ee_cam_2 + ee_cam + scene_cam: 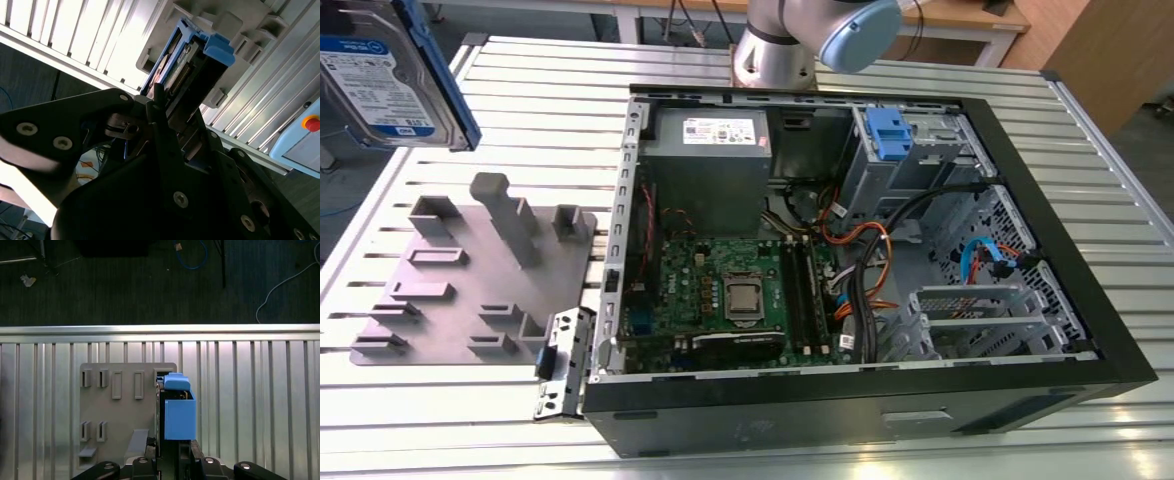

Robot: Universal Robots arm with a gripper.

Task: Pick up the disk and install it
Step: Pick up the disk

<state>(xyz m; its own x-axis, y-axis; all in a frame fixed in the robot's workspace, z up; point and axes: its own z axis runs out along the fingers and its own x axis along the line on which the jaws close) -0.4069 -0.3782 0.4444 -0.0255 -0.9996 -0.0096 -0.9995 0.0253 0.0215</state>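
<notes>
Gripper clasps the disk — raised over the grey fixture.

silver arm, pale blue joint cap, apparently black screw-studded fingers.

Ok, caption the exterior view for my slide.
Disk held aloft over the grey fixture plate, beside the open computer case.

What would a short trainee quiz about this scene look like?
1. True or false: the computer case lies open and the disk is outside it.
2. What holds the disk? A) the gripper B) a person's hand C) a strap
3. Fill in: the disk's side rails are ____.
Key: 1 true; 2 A; 3 blue.
</notes>
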